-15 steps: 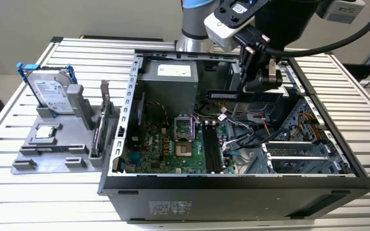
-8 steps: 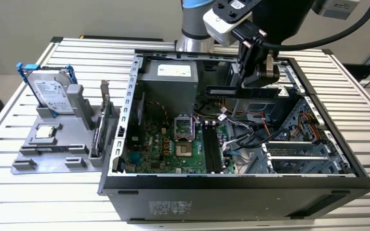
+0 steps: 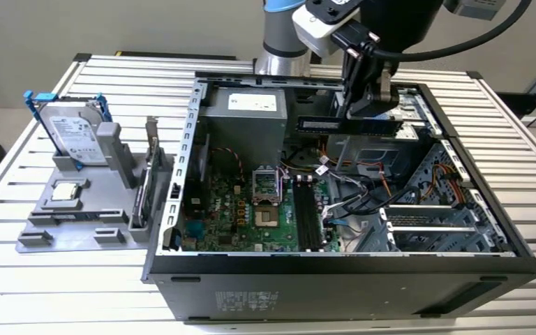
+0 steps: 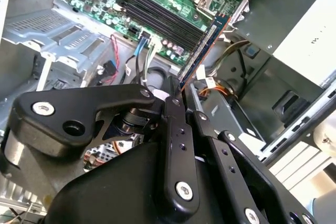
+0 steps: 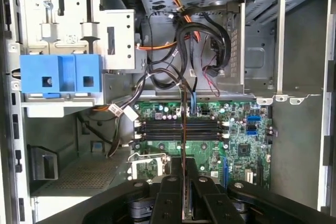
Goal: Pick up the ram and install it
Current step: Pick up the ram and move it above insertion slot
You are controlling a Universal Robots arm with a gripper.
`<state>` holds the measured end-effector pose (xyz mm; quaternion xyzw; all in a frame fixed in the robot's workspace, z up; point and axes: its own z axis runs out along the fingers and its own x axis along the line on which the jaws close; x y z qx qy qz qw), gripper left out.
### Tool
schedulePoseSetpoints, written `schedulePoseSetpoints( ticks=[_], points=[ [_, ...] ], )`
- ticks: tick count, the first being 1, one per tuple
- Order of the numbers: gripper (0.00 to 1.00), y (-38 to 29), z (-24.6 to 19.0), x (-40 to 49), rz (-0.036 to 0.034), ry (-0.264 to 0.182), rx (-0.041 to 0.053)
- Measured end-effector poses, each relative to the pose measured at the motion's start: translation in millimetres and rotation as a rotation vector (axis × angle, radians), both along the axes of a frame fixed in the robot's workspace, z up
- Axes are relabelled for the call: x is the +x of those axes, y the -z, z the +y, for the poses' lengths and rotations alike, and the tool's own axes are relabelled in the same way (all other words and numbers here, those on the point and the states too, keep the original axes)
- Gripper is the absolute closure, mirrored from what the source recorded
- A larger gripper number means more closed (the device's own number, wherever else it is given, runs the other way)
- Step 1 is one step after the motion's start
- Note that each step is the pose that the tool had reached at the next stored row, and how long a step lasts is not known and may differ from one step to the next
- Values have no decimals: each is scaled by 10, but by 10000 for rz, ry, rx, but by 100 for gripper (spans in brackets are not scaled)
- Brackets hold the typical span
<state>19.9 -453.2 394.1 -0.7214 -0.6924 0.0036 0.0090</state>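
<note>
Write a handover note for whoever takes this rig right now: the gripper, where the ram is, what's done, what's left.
Gripper: shut on the ram.
Ram: held in the air inside the open computer case, above the motherboard, clear of the memory slots.
Done: the ram is picked up.
Left: the ram is not seated; the slots look empty.

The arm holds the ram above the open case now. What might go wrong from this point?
1. The ram, shut in the gripper, seems to lie across the memory slots, not along them; pressed down so, it would not seat.
2. Loose cables lie close to the slots and could snag it on the way down.
</note>
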Motion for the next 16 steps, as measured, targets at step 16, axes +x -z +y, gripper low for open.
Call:
schedulePoseSetpoints(
  ticks=[16],
  points=[
    [100, 0, 311, 0, 0, 14, 0]
  ],
)
